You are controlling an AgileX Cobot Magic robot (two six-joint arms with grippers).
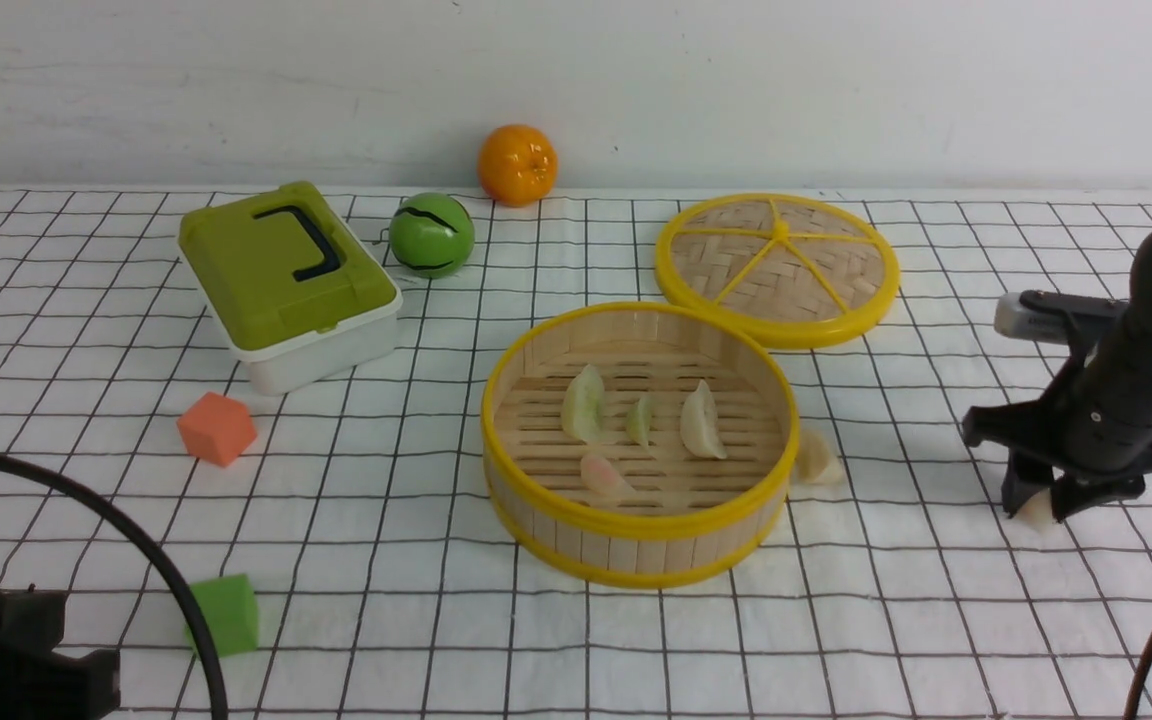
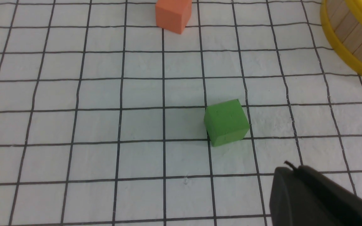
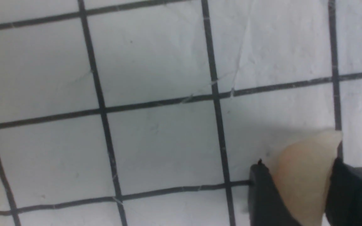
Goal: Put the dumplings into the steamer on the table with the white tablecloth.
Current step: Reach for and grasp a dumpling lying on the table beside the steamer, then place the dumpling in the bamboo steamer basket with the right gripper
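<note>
Over on the right side, the black right gripper [image 1: 1039, 505] points down. Its 2 fingers pinch 1 small whitish toy dumpling [image 3: 303, 175] between them. The right wrist view shows a black finger on each side of this dumpling, low over the white tablecloth with thin dark grid lines [image 1: 936, 620]. I cannot tell if the dumpling touches the cloth.

The round bamboo steamer with yellow rims [image 1: 636, 545] sits in the middle of the table, well apart from that gripper. 4 dumplings lie on its slatted floor: a pale green one [image 1: 584, 403], a smaller green one [image 1: 641, 420], a whitish one [image 1: 702, 420] and a pinkish one [image 1: 603, 477]. 1 more whitish dumpling [image 1: 819, 457] lies on the cloth, just beside the steamer's right wall.

The flat woven lid with yellow spokes [image 1: 777, 268] lies behind the steamer.

The black left gripper [image 2: 313, 197] waits raised at the near left. Its fingers are pressed together and hold nothing. A green cube [image 1: 226, 613] sits near it, and an orange cube [image 1: 217, 428] sits farther back.

At the back left are a white box with a green lid [image 1: 286, 280], a green ball [image 1: 431, 235] and a round orange fruit [image 1: 517, 164].
</note>
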